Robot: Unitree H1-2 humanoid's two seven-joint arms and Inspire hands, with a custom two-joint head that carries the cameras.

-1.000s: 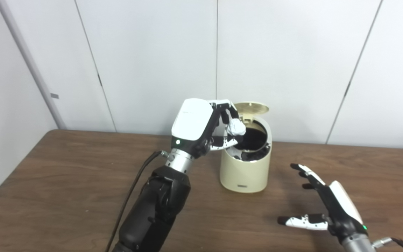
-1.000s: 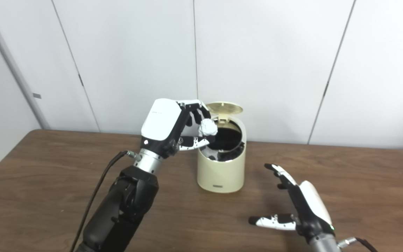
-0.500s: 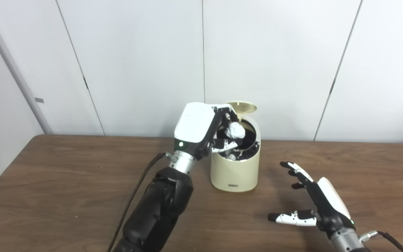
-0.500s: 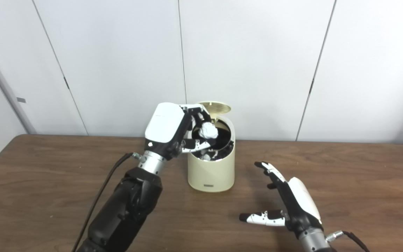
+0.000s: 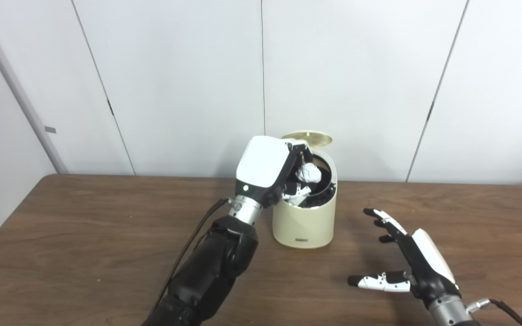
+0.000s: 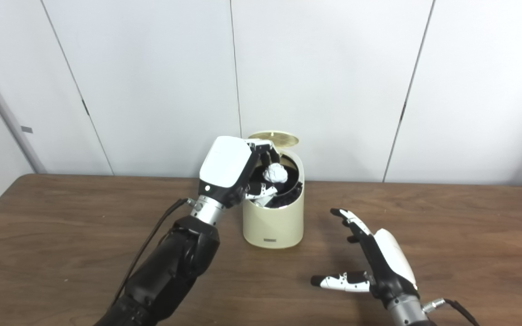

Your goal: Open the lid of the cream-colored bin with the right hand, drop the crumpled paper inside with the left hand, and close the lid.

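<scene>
At frame centre the left hand [image 5: 268, 174] pinches the paper ball [image 5: 309, 172] over the bin [image 5: 304, 217], whose lid [image 5: 307, 137] stands raised to let it drop, while the right hand [image 5: 417, 267] waits empty, fingers spread, above the surface [image 5: 84, 235] at lower right.

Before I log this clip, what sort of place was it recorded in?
Probably a plain office or lab room set up for testing. A wooden table stands against bare white wall panels, and the only thing on it is a small cream bin with its lid up.
</scene>
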